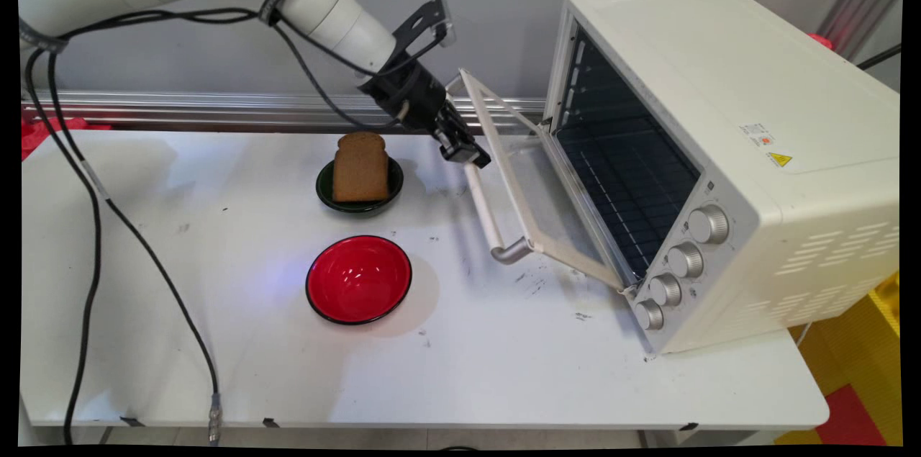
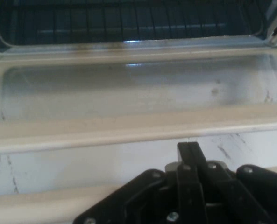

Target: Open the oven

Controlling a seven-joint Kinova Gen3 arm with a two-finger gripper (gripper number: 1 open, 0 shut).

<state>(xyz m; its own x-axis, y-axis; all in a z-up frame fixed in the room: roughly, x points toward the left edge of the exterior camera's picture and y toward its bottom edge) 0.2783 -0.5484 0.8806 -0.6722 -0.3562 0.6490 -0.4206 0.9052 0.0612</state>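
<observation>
Claw sits pinched shut on the oven door's handle, door half lowered just beyond it; I see bread in a bowl behind, on the bench.

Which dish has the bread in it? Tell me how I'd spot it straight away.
Start at the big cream oven on the table's right, its door hanging half open with the gripper at its handle. Left of that door sit two bowls. The dark green bowl, nearer the wall, holds the brown bread slice; the red bowl is empty.
</observation>
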